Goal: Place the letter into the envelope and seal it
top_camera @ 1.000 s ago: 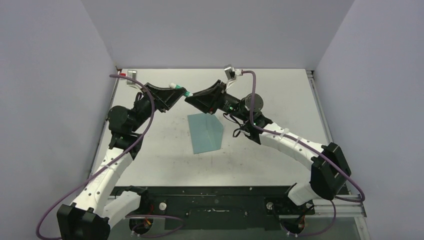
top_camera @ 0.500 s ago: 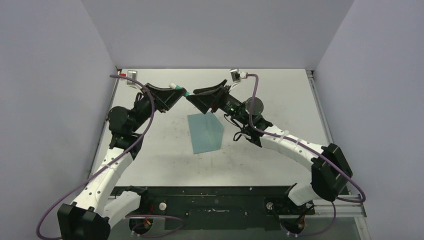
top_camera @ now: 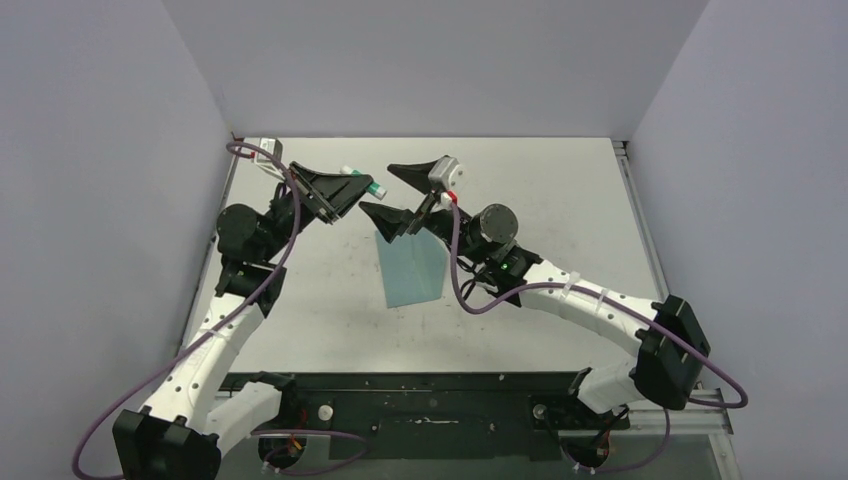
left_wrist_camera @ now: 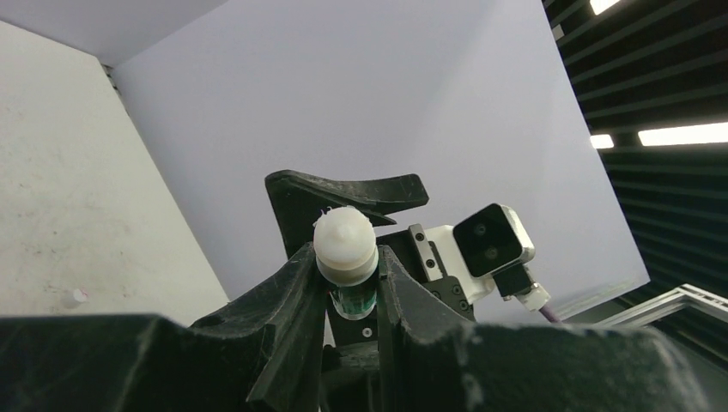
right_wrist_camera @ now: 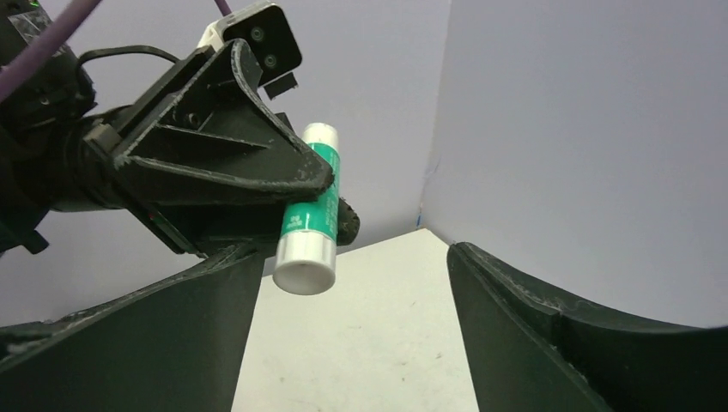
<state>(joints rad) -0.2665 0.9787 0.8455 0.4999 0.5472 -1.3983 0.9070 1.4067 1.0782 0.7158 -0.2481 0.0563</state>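
Observation:
The teal envelope lies flat on the table in the middle of the top view. The letter is hidden from every view. Above the table's far part, my left gripper is shut on a white and green glue stick. In the left wrist view the glue stick sits clamped between the fingers of the left gripper. My right gripper faces it, open and empty, just above the envelope's far edge. Through the right wrist camera, the glue stick hangs ahead of the open right gripper, apart from both fingers.
Grey walls close in the table on three sides. A small fixture sits at the far left corner. The black rail with both arm bases runs along the near edge.
My right gripper, earlier shut at the glue stick's end, has opened, turned and drawn back from it. The left gripper keeps the stick and has turned slightly in place.

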